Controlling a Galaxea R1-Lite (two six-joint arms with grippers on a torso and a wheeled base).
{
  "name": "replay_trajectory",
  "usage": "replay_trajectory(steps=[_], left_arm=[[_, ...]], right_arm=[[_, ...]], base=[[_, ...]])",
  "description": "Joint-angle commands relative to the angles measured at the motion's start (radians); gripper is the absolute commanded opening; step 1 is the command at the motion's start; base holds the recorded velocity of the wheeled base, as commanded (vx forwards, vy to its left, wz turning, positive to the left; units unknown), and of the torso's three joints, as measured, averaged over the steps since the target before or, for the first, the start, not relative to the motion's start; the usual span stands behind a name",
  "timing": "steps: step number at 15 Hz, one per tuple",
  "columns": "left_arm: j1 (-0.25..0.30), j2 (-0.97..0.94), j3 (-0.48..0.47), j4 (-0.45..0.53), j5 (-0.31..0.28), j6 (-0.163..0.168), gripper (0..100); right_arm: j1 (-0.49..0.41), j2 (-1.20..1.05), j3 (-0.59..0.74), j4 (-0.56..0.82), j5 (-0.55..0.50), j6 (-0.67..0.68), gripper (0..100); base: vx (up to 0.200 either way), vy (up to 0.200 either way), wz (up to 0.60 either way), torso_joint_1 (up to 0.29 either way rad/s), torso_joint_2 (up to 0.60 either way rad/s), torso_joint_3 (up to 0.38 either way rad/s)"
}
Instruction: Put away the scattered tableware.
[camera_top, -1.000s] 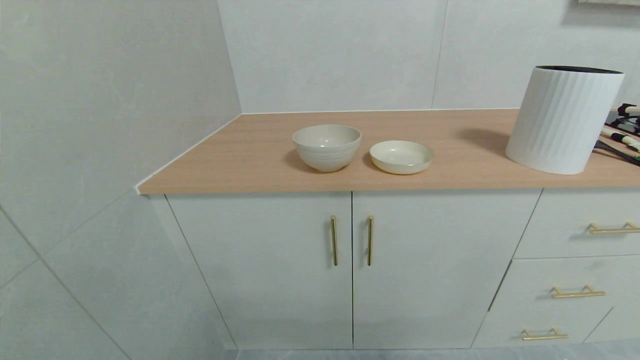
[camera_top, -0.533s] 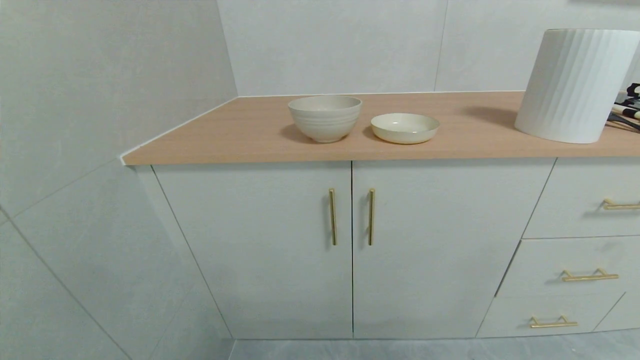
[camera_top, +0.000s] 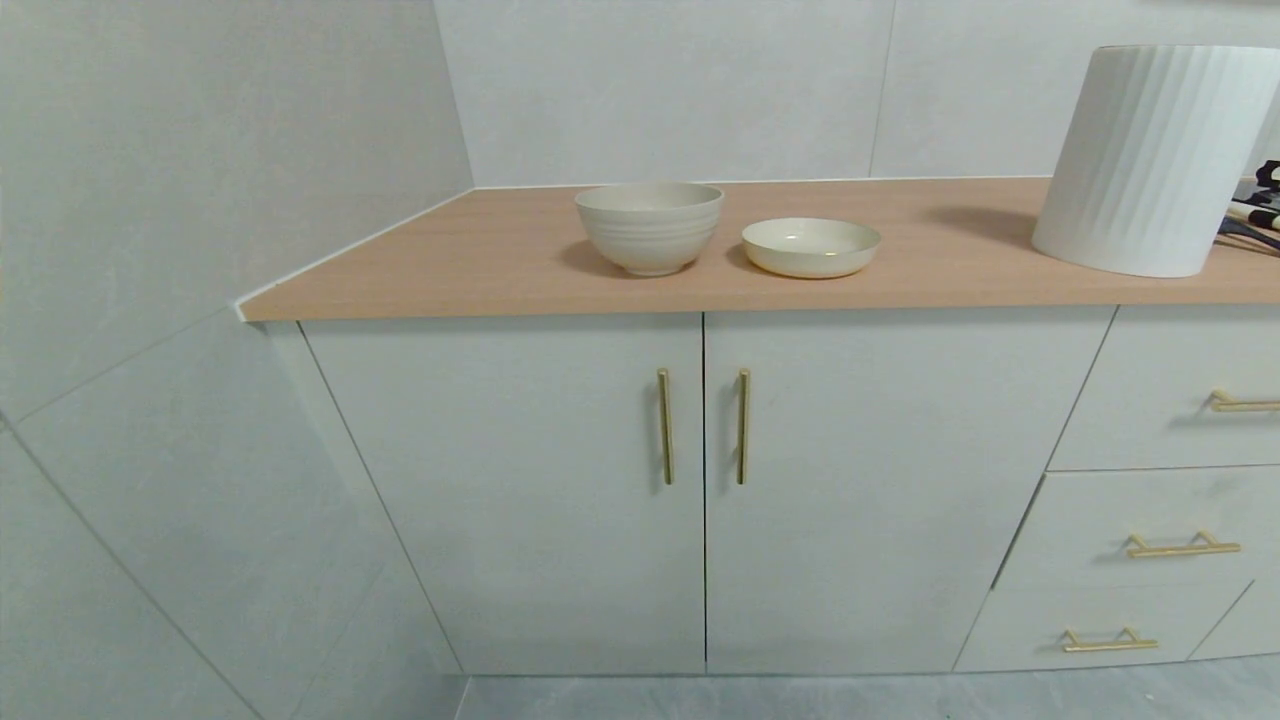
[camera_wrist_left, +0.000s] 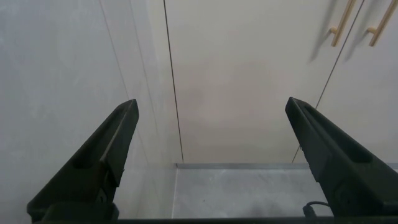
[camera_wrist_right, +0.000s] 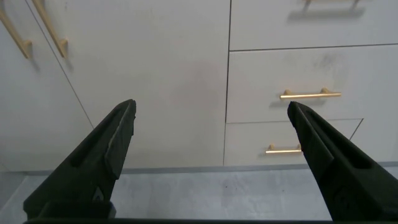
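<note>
Bowl and dish side by side on counter, near front edge, not touching. Left gripper and right gripper low, below counter, jaws wide, empty. Risks: rising arm clips counter edge; rim pinch slips, bowl shoved off front.

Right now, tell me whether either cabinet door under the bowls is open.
No, the left door and right door sit flush and closed under the bowl and dish.
</note>
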Motion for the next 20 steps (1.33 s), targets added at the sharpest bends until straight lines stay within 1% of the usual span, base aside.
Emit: replay_trajectory(steps=[1,5,6,7,8,9,10,13,14,16,17,18,19,20], left_arm=[[0.0,0.0,0.0,0.0,0.001,0.0,100],[0.0,0.0,0.0,0.0,0.001,0.001,100],[0.002,0.0,0.0,0.0,0.001,0.001,100],[0.0,0.0,0.0,0.0,0.001,0.001,100],[0.0,0.0,0.0,0.0,0.001,0.001,100],[0.0,0.0,0.0,0.0,0.001,0.001,100],[0.002,0.0,0.0,0.0,0.001,0.001,100],[0.0,0.0,0.0,0.0,0.001,0.001,100],[0.0,0.0,0.0,0.0,0.001,0.001,100],[0.0,0.0,0.0,0.0,0.001,0.001,100],[0.0,0.0,0.0,0.0,0.001,0.003,100],[0.0,0.0,0.0,0.0,-0.001,0.003,100],[0.0,0.0,0.0,0.0,-0.001,0.004,100],[0.0,0.0,0.0,0.0,0.001,0.003,100]], right_arm=[[0.0,0.001,0.0,0.0,0.0,0.0,100],[0.0,0.001,-0.002,-0.002,0.002,-0.012,100],[0.0,0.001,-0.054,-0.038,0.02,0.011,100],[0.001,0.014,-0.14,-0.044,0.071,0.08,100],[0.003,0.06,-0.163,-0.026,0.152,0.132,100],[0.004,0.096,-0.156,-0.023,0.195,0.132,100],[0.007,0.129,-0.15,-0.012,0.204,0.129,100],[0.053,0.251,-0.158,0.002,0.207,0.063,100],[0.063,0.366,-0.189,0.002,0.206,0.032,100],[0.069,0.491,-0.239,-0.005,0.207,-0.009,100],[0.102,0.6,-0.305,-0.008,0.212,-0.023,100],[0.187,0.73,-0.382,-0.021,0.21,-0.022,100],[0.236,0.825,-0.42,-0.06,0.209,-0.019,100],[0.256,0.877,-0.434,-0.09,0.209,-0.019,100]], base=[[0.0,0.0,0.0,0.0,0.0,0.0],[0.0,0.0,0.0,0.0,0.0,0.0],[0.0,0.0,0.0,0.0,0.0,0.0],[0.0,0.0,0.0,0.0,0.0,0.0],[0.0,0.0,0.0,0.0,0.0,0.0],[0.0,0.0,0.0,0.0,0.0,0.0],[0.0,0.0,0.0,0.0,0.0,0.0],[0.0,0.0,0.0,0.0,0.0,0.0],[0.0,0.0,0.0,0.0,0.0,0.0],[0.0,0.0,0.0,0.0,0.0,0.0],[0.0,0.0,0.0,0.0,0.0,0.0],[0.0,0.0,0.0,0.0,0.0,0.0],[0.0,0.0,0.0,0.0,0.0,0.0],[0.0,0.0,0.0,0.0,0.0,0.0]])
